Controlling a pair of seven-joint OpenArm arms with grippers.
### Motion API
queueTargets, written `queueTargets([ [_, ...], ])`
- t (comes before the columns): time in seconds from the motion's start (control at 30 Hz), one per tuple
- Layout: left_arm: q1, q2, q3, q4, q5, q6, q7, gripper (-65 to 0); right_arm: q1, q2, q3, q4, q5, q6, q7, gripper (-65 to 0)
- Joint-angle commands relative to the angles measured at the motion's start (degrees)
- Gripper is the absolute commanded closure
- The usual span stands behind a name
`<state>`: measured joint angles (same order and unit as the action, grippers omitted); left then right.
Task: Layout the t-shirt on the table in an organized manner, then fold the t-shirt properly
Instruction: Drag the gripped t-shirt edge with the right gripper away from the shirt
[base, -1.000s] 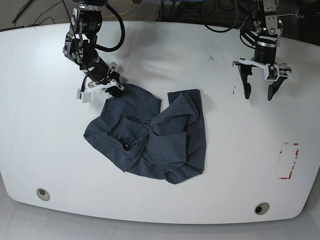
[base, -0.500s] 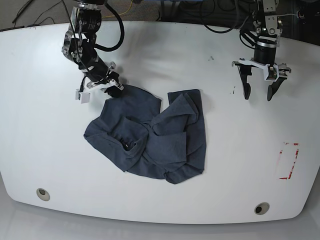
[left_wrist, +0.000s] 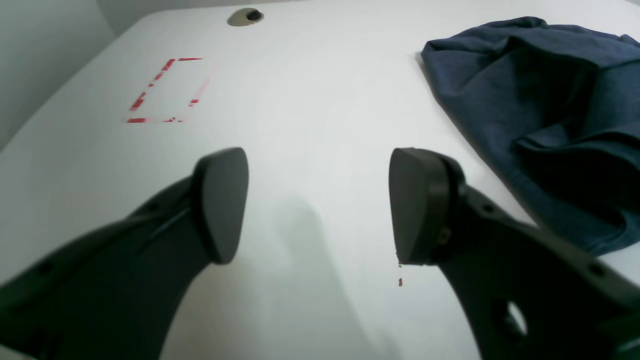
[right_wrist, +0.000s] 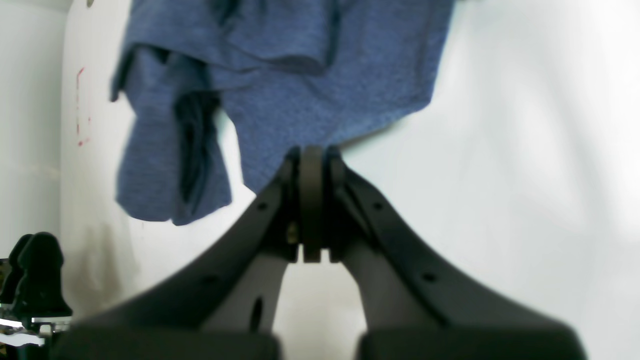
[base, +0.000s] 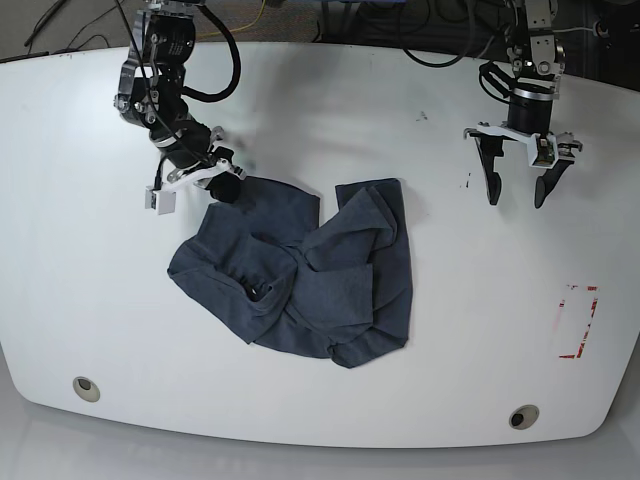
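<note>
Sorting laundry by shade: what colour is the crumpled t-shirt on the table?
Dark navy-grey heathered cotton t-shirt, plain, no lettering visible; clearest in the base view.

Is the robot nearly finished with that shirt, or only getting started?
Only starting. Nothing looks done: the shirt lies crumpled in a heap on the table. In hand: the right claw is shut on the shirt's edge, apparently to pull it out. The left claw hangs open over bare table. Left: spreading it flat, then all the folding.

T-shirt (left_wrist: 540, 100) cut off by left-wrist frame edge; lettering hidden.
</note>
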<state>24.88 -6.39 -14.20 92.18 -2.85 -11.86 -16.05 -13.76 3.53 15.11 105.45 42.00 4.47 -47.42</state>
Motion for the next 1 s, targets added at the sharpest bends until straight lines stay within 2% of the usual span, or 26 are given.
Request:
queueTargets([
  [0.0,-0.14,-0.51,-0.18,0.87,-0.27,0.12,-1.75,-41.5,0.62,1.53,0.23,4.40,0.86,0.67,1.48,0.0],
  [0.23,-0.31,-0.51,-0.18,-1.06,-0.27,0.12,-1.75,-41.5,1.67,5.74,0.14,7.21,1.12,0.94,1.66,0.0],
  [0.4,-1.10,-1.04,-0.09,-2.82,-0.27,0.12,-1.75,-41.5,4.75,10.23,0.14,8.27,1.21,2.87,1.75,0.0],
  [0.57,-1.54,-1.47,0.70,-4.67,-0.27,0.12,-1.75,-41.5,7.82,13.92,0.49,8.35,1.30,3.22,1.66,0.0],
  [0.67,-2.33,-2.35,0.88,-5.28,-0.27,0.12,-1.75,-41.5,9.93,16.73,0.58,8.35,2.97,3.22,1.66,0.0],
  [0.8,-3.57,-2.53,0.88,-5.37,-0.27,0.12,-1.57,-41.5,12.13,18.84,0.58,8.27,4.55,3.22,1.66,0.0],
  [0.97,-5.41,-2.53,0.88,-4.93,-0.36,0.12,3.17,-41.5,15.12,21.48,0.49,8.27,4.73,3.22,1.66,0.0],
])
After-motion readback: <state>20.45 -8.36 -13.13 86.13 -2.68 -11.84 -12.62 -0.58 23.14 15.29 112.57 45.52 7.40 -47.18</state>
